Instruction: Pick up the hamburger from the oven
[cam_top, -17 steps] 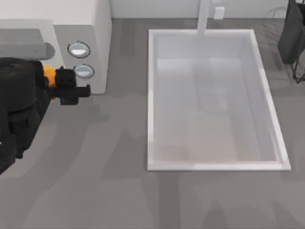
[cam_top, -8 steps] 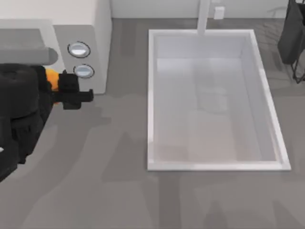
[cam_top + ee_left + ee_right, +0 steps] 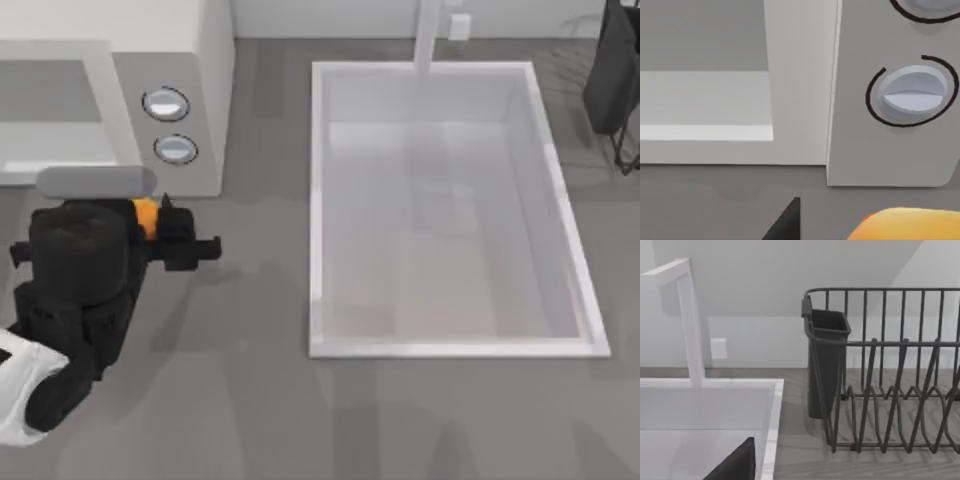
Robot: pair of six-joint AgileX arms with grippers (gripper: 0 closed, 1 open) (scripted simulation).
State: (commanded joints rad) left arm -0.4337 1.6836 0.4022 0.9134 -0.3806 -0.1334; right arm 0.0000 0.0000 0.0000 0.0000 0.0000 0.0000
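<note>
The cream-white oven (image 3: 170, 60) stands at the table's back left, its cavity open toward the left and two round knobs (image 3: 175, 149) on its front panel. My left gripper (image 3: 170, 235) hangs just in front of the oven, below the knobs, shut on the small orange hamburger (image 3: 147, 215). In the left wrist view the hamburger (image 3: 910, 225) shows as an orange edge, with the oven's front (image 3: 800, 75) and one knob (image 3: 912, 95) close behind it. A dark part of my right gripper (image 3: 735, 465) shows in the right wrist view, near the sink's far right corner.
A big white sink basin (image 3: 318, 200) with a faucet (image 3: 428, 35) takes up the table's middle and right. A dark wire dish rack (image 3: 890, 370) stands at the back right. A grey bar (image 3: 95, 180) lies along the oven's front, just behind the left arm.
My left arm has drawn back out of the oven toward the table's front, carrying the hamburger. The oven's cavity now shows, and the grey bar has come forward too.
</note>
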